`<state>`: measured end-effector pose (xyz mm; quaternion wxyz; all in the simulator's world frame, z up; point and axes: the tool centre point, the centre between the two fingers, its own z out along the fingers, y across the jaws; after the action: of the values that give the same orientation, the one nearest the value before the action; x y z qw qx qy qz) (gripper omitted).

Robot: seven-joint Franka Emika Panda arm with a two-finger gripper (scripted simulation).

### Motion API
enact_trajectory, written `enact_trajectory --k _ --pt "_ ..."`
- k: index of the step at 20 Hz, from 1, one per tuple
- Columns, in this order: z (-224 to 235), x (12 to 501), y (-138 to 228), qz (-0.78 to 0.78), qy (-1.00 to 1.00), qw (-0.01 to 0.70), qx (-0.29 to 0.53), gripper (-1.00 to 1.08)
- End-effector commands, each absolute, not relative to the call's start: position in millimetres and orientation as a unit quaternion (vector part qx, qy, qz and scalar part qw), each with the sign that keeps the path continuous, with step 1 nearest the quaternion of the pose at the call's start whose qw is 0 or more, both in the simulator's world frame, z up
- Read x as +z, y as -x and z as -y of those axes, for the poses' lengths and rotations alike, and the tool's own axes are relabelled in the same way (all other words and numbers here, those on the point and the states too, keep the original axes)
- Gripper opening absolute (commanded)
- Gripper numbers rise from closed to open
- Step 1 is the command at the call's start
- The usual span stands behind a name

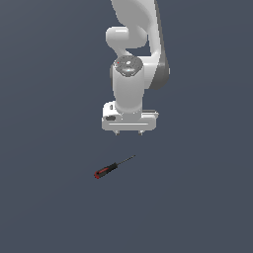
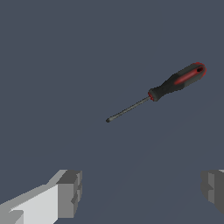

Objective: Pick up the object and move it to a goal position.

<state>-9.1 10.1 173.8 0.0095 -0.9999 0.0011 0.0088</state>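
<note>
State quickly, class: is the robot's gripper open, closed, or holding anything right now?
Gripper: open and empty, fingers spread wide apart; the screwdriver lies on the surface, clear of both fingers.

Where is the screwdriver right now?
In the exterior view the screwdriver lies flat on the dark floor, below the open gripper and slightly toward that view's left, untouched; its handle points to that left.

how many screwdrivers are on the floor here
1. The screwdriver lies flat on the ground, below and apart from the open gripper, toward the exterior view's left. None seems hidden.
</note>
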Motion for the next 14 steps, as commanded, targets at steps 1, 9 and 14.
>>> enact_trajectory --k 1,9,14 --pt "-10 174 9 -0.001 1.000 0.010 0.009 1.00" --pt "-34 178 15 0.031 0.999 0.002 0.015 1.00" --pt "-35 178 15 0.032 0.999 0.002 0.015 1.00"
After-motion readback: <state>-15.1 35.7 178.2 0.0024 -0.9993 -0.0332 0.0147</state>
